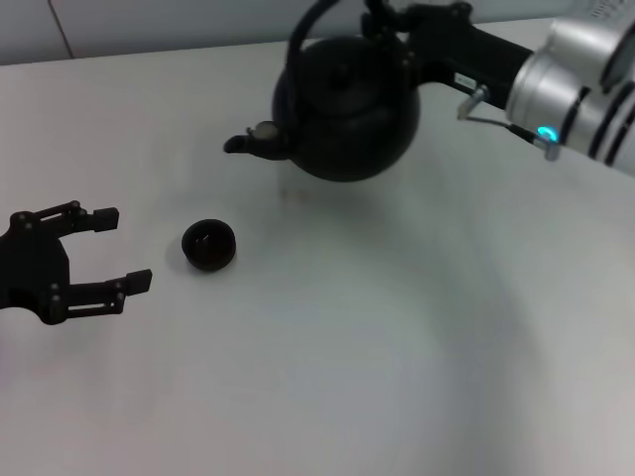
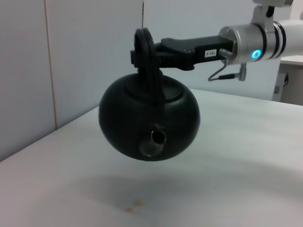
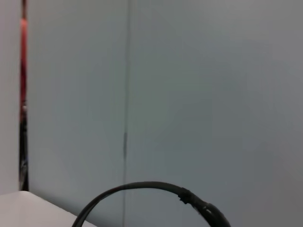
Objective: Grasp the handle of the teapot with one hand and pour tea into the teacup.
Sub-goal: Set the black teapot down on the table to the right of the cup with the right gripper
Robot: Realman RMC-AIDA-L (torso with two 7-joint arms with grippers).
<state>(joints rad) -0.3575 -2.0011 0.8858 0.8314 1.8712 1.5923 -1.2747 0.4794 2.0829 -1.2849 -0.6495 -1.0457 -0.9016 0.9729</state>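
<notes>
1. A plain white matte table [image 1: 377, 377] carries the scene.
2. A tiny round dark brown-black handleless teacup [image 1: 208, 245] sits upright on it.
3. A small brownish stain [image 2: 134, 204] marks the surface.

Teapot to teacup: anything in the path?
Nothing visible. The right gripper holds the teapot lifted by the handle; bare table lies between it and the teacup. The open left gripper sits beside the cup.

White table [image 1: 397, 377] (small brownish stains [image 2: 133, 204])
</notes>
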